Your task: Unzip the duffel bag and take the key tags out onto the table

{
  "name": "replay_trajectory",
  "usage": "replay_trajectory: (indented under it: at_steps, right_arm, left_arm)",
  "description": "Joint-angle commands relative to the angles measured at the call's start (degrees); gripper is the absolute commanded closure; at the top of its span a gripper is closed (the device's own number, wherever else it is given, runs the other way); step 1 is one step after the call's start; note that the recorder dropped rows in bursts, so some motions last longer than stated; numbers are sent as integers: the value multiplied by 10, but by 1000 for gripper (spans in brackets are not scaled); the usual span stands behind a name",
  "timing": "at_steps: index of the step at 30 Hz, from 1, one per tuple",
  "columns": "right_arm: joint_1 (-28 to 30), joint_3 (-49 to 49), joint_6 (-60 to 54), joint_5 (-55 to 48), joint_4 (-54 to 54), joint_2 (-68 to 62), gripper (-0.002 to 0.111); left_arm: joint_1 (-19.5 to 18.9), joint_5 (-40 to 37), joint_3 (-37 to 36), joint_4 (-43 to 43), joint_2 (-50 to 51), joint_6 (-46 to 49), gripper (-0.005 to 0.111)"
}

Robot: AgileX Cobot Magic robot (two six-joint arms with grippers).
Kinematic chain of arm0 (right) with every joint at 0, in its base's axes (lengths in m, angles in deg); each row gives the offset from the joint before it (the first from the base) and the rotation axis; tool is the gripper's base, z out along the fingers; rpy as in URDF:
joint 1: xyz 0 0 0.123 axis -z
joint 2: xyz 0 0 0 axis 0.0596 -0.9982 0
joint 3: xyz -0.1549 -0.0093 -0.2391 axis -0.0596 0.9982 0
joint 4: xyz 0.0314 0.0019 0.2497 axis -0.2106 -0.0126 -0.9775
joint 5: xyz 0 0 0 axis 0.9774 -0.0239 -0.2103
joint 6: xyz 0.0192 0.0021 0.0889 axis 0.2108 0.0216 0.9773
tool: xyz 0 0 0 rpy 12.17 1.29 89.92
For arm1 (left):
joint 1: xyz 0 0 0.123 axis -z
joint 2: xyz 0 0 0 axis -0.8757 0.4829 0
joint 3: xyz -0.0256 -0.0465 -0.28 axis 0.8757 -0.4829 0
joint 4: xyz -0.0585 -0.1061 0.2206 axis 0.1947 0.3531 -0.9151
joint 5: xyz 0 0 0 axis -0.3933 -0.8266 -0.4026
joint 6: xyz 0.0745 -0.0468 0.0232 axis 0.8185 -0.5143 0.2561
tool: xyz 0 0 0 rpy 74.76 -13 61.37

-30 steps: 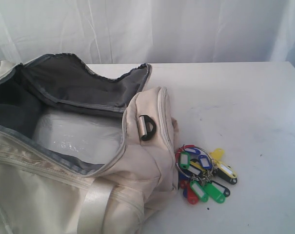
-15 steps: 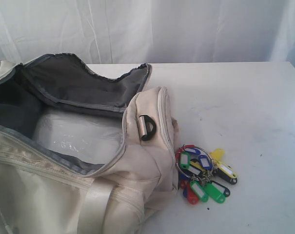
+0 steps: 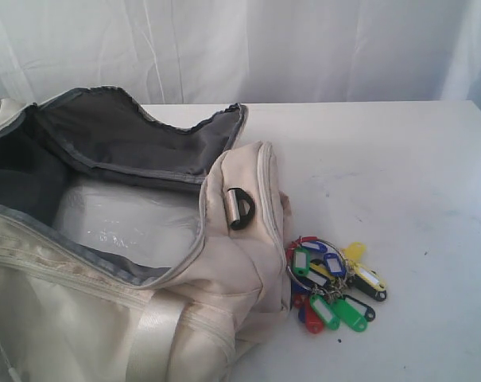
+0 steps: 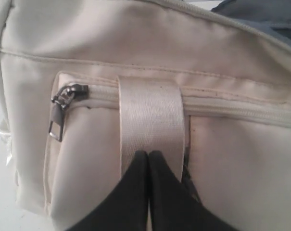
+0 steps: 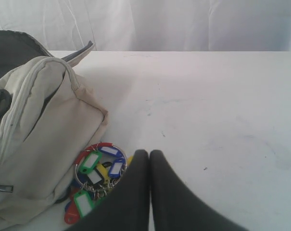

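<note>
Key tags [image 3: 334, 288]: 1 bunch, out on the table [image 3: 407, 159], just beside the end of the duffel bag [image 3: 244, 239]. Bag: main zip open, dark lining showing. Left gripper [image 4: 148, 154]: jaws pressed together, empty, facing the webbing handle [image 4: 151, 113]. Right gripper [image 5: 149, 153]: jaws together, empty, near the tags. Change over the last second: left gripper moved lower. Task judged complete.

The key tags [image 3: 333, 289] lie on the table [image 3: 399, 175] (right of the duffel bag [image 3: 145, 263], touching it).
</note>
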Motion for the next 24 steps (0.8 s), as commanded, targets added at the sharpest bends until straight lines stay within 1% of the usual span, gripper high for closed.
replay_trajectory:
  at_steps: [1,4,6,8,10,11,15,24]
  right_arm:
    - [0,3,3,2,2,3,108]
    - [0,3,3,3,2,3,108]
    - [0,3,3,3,2,3,108]
    - [0,3,3,3,2,3,108]
    - [0,3,3,3,2,3,108]
    - [0,3,3,3,2,3,108]
    - [0,3,3,3,2,3,108]
    - [0,3,3,3,2,3,108]
  left_arm:
    - [1,-57,-3,7,-4,51,107]
    - [1,-71,-3,19,-4,43,107]
    - [1,-68,-3,66,-4,66,107]
    - [1,-65,-3,148,-4,132,107]
    - [1,-65,-3,229,-4,223,107]
    - [1,-65,-3,247,-4,248,107]
    - [1,-72,-3,221,-4,256,107]
    - [1,-86,-3,228,-4,245,107]
